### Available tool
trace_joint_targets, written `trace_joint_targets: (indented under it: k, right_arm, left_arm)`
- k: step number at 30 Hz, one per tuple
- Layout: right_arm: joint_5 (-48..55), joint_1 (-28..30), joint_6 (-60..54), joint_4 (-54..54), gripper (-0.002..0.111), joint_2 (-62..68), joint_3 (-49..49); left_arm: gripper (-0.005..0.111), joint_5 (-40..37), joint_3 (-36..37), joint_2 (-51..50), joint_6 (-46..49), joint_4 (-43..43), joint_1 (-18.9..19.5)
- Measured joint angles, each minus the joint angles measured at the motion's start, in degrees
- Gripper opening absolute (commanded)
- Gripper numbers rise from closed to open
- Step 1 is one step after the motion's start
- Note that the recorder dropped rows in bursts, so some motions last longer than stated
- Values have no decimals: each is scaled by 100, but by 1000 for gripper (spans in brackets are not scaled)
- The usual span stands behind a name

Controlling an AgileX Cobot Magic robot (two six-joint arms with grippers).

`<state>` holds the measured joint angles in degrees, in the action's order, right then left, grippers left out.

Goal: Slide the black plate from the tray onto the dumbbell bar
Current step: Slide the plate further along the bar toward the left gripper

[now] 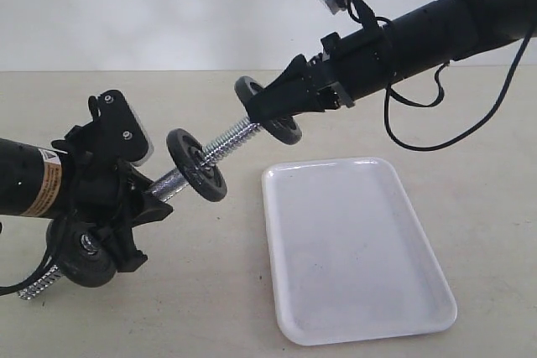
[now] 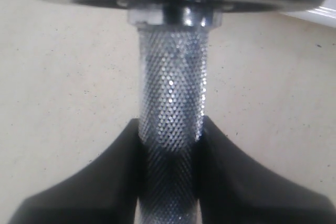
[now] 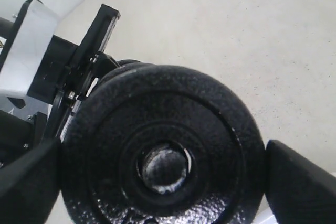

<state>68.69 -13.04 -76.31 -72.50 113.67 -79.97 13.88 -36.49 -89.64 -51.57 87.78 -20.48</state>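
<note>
**Plate at the bar tip, both arms gripping**

From my seat: L gripper (image 2: 170,141) is clamped on the knurled mid section of the dumbbell bar (image 1: 231,140). In the left wrist view both fingers (image 2: 94,182) press the bar's sides. The bar is held off the table (image 1: 210,291), slanting up toward the R arm.

R gripper (image 1: 275,109) has its jaws wide and closed across the rim of the black plate (image 3: 210,129), one finger each side in the right wrist view. The plate is up in the air at the bar's upper threaded end, well clear of the tray (image 1: 361,241). I see the bar's end through the centre hole, but can't tell how far in it sits.

2 more discs are on the bar: the middle disc (image 1: 196,164) is just above the L grip, and the lower disc (image 1: 84,262) is below it, near the table.

The tray lies flat on the table, R of the bar.
</note>
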Motion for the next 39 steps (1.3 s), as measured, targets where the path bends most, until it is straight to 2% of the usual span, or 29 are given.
trace_joint_targets:
  k: [3, 11, 26, 28, 30, 33, 35, 39]
  right_arm:
    - [0, 0, 0, 0, 0, 0, 0]
    - [-11, 0, 0, -196, 0, 0, 0]
    - [49, -9, 249, -276, 0, 0, 0]
    - [49, -9, 307, -276, 8, 0, 0]
    - [37, -9, 349, -297, 29, 0, 0]
    - [37, -9, 397, -309, 52, 0, 0]
    - [37, -9, 449, -309, 62, 0, -14]
    - [28, -9, 559, -332, 64, 0, -33]
  left_arm:
    - [4, 0, 0, 0, 44, -98, 0]
    - [4, 28, 0, 0, 883, -1194, -10]
    - [4, 170, -73, 0, 1143, -1448, -10]
    - [4, 170, -73, 0, 1179, -1523, -10]
    - [4, 170, -73, 0, 1179, -1575, -10]
    - [4, 170, -96, 0, 1198, -1600, -10]
    - [4, 170, -119, 0, 1211, -1600, -10]
    - [4, 170, -142, 0, 1226, -1616, -10]
